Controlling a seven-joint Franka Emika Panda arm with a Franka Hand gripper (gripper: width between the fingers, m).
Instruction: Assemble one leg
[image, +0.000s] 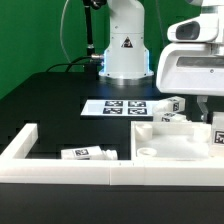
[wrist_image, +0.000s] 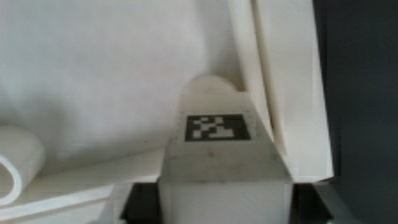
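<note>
In the wrist view a white leg (wrist_image: 217, 150) with a black-and-white tag on its side sits between my two dark fingers (wrist_image: 143, 205). My gripper (wrist_image: 222, 205) is shut on it. The leg's rounded far end lies over the large flat white panel (wrist_image: 89, 70), close to a long raised white edge (wrist_image: 281, 80). A round hole's rim (wrist_image: 15, 165) shows beside it. In the exterior view my gripper (image: 206, 110) hangs at the right over the panel (image: 165, 145), with the held leg (image: 216, 133) under it, cut off by the picture's edge.
Other legs lie behind the panel (image: 175, 103) and one lies by the L-shaped border wall (image: 88, 153). The border wall (image: 40, 165) runs along the front. The marker board (image: 125, 107) lies before the robot base (image: 125, 50).
</note>
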